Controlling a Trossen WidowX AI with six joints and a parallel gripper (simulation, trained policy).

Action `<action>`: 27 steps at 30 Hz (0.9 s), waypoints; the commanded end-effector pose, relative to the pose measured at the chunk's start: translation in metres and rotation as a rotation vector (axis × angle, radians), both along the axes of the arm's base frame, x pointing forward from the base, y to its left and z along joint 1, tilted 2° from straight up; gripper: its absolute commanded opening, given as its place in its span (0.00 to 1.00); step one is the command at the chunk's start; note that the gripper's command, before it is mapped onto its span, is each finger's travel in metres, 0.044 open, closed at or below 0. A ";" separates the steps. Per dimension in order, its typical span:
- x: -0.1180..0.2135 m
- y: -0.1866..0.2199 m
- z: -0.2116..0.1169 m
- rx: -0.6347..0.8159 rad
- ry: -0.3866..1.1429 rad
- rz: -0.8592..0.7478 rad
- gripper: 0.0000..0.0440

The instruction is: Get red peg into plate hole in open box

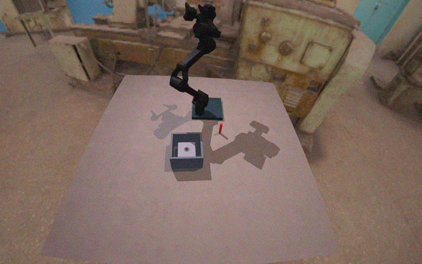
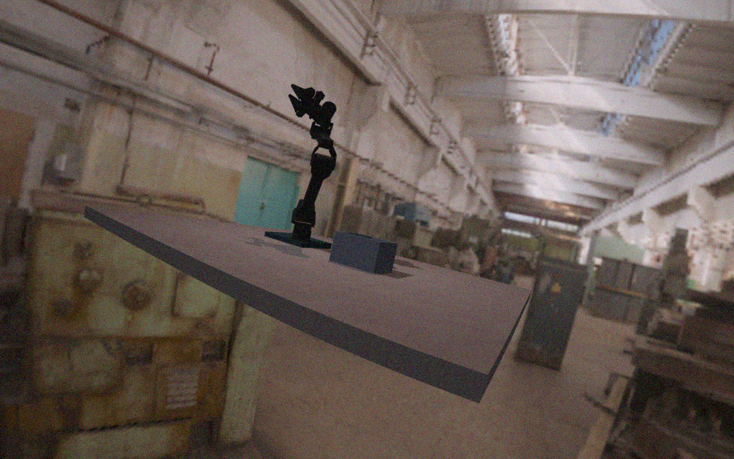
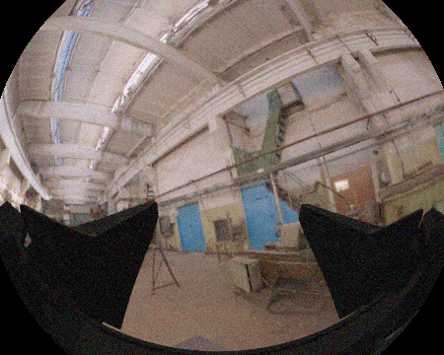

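Note:
The red peg stands upright on the table, between the arm's base and the open box, a little to the box's right in the top view. It does not show in the exterior view or the wrist view. The grey-blue box has a white plate at its bottom with a dark round hole; nothing stands in the hole. My gripper is open and empty, raised high above the table and far from the peg. Its fingers point away from the table.
The arm's dark teal base plate is behind the box and the peg in the top view. The table carries shadows of the arm. The wrist view shows the hall's walls, roof and floor.

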State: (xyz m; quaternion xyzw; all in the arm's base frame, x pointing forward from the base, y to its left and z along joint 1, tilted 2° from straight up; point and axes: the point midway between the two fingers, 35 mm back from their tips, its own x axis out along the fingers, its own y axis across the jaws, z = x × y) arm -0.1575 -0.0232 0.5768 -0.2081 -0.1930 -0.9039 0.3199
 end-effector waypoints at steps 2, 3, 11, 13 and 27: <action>-0.017 0.037 -0.010 -0.111 -0.048 -0.100 0.99; -0.020 0.045 -0.012 -0.135 -0.058 -0.125 0.99; -0.032 0.114 -0.035 -0.321 -0.118 -0.329 0.99; -0.032 0.131 -0.042 -0.366 -0.129 -0.382 0.99; -0.001 0.242 -0.100 -0.665 -0.181 -0.770 0.99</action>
